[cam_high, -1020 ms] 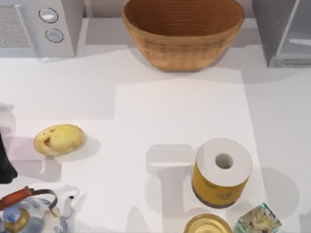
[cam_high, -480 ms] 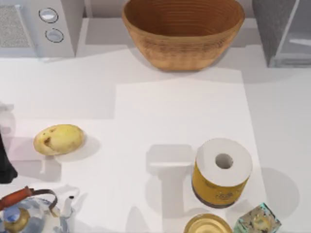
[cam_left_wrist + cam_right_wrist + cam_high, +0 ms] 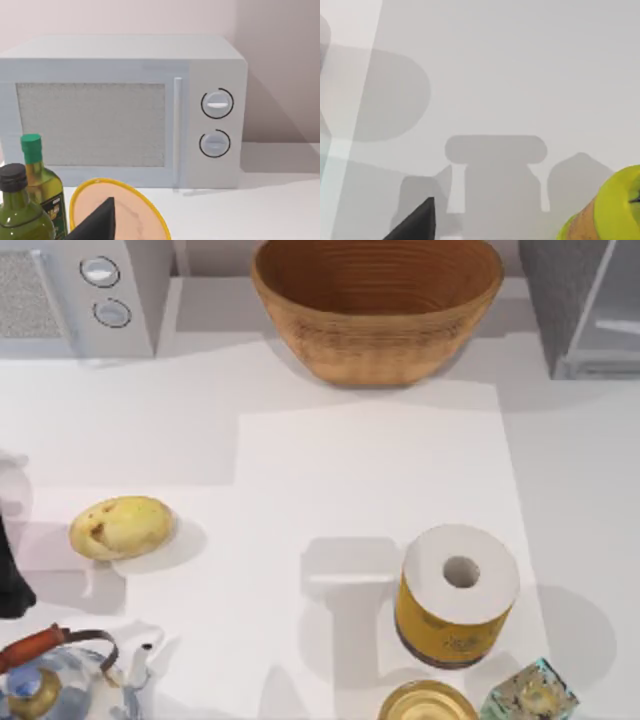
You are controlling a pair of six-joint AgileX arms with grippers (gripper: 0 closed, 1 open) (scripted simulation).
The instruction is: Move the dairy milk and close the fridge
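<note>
Nothing on my table has moved since a second ago. At the far left stands the microwave (image 3: 75, 295), with the potato (image 3: 121, 527) and kettle (image 3: 60, 680) nearer me. My left gripper (image 3: 97, 222) faces the microwave, past two bottles (image 3: 30, 200) and a plate (image 3: 125, 210); I cannot tell how its fingers stand. The basket (image 3: 377, 305) is far, the paper roll (image 3: 456, 595) near. The fridge (image 3: 585, 305) stands upright at the far right. I cannot tell about my right gripper (image 3: 417, 222) either.
</note>
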